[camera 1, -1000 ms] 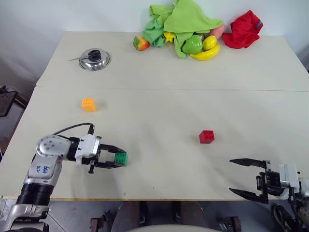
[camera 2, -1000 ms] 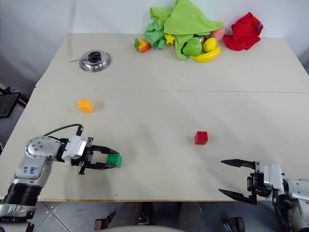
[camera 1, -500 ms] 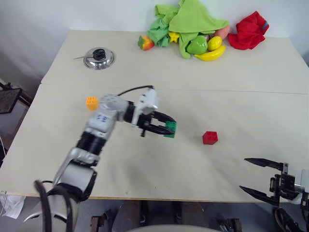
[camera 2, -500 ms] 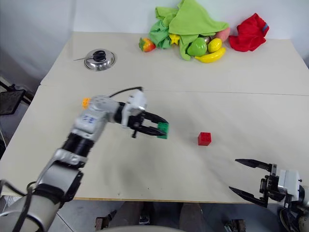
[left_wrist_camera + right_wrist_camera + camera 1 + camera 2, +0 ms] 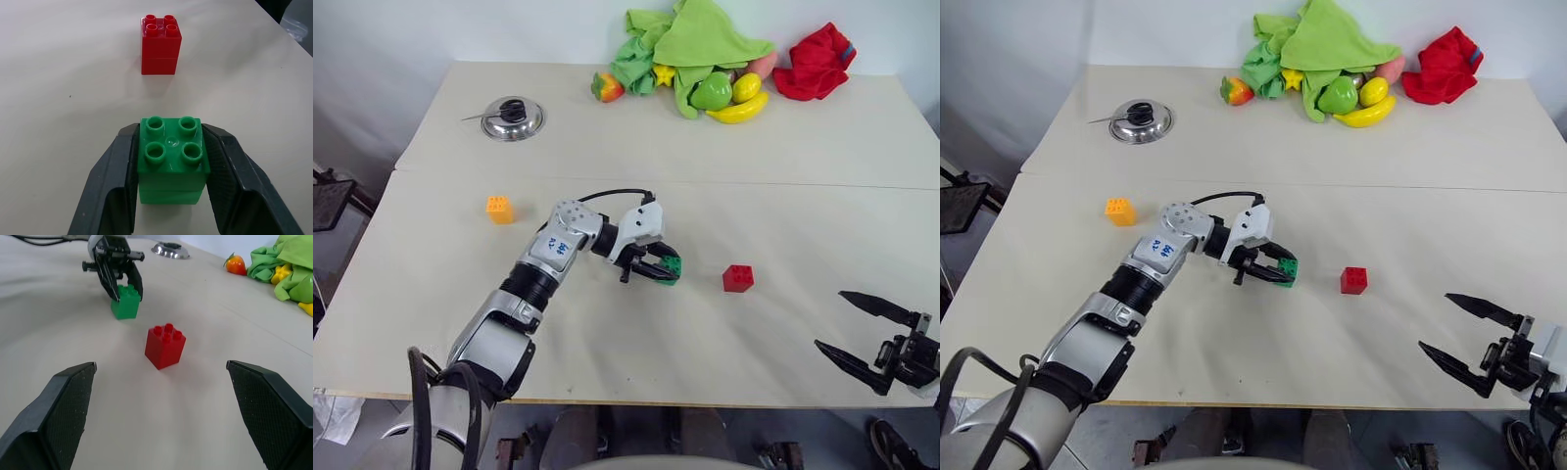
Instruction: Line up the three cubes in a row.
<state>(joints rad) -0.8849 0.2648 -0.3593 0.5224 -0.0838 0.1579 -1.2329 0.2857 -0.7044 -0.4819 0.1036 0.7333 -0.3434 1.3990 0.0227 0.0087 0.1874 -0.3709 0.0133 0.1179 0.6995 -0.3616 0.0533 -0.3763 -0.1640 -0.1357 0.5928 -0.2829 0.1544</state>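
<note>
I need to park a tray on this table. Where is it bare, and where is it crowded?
Bare: the far right stretch between the red cube and the red cloth, and the near edge below the left gripper holding the green cube. Crowded: the far edge around the green cloth and toy fruits.

The beige table (image 5: 862, 147) carries an orange cube (image 5: 499, 209), a red cube (image 5: 737, 278), a metal lid (image 5: 512, 118) and cloths with toy fruits (image 5: 705, 54) (at far edge).

Metal lid (image 5: 512, 118) sitting at table's (image 5: 862, 157) far left; green cloth (image 5: 695, 37), toy fruits (image 5: 729, 93), red cloth (image 5: 818, 61) lying along far edge.
</note>
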